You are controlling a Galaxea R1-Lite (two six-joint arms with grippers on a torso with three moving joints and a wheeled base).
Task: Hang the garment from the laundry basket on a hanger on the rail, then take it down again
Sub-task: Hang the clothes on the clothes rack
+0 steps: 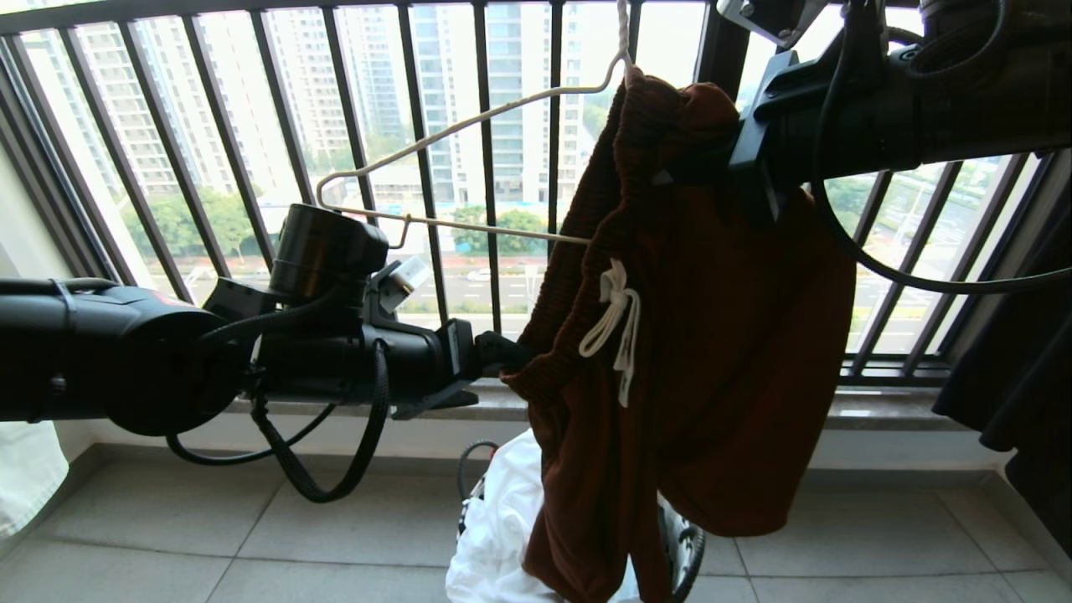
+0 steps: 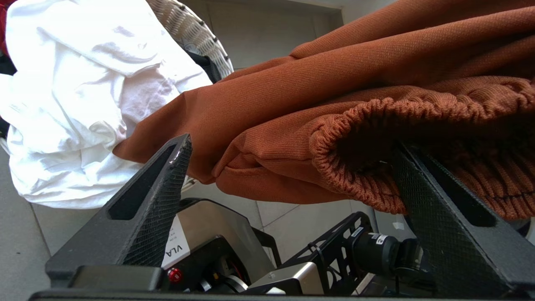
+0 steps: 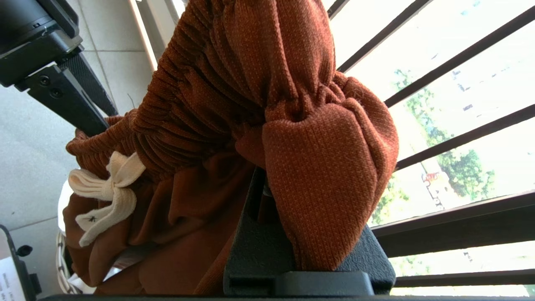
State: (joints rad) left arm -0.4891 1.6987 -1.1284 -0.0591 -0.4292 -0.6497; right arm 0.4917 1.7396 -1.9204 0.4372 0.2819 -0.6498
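The garment (image 1: 712,352), rust-brown shorts with a white drawstring, hangs bunched at the right end of the cream-white hanger (image 1: 452,138). The hanger's hook runs up out of the picture, and the rail is out of view. My right gripper (image 1: 712,167) is shut on a fold of the gathered waistband (image 3: 326,167) near the hanger's neck. My left gripper (image 1: 502,352) is open at the lower end of the waistband. One finger is tucked into the waistband's opening (image 2: 368,142) and the other finger (image 2: 167,188) stands free beside the cloth. The laundry basket (image 1: 691,553) stands on the floor below, mostly hidden.
A white cloth (image 1: 502,536) fills the basket (image 2: 196,33) under the shorts. The black balustrade (image 1: 486,126) and a stone sill close off the far side. Dark fabric (image 1: 1030,377) hangs at the right, and a pale cloth (image 1: 25,477) at the left edge. My own base (image 2: 217,234) stands back from the left gripper.
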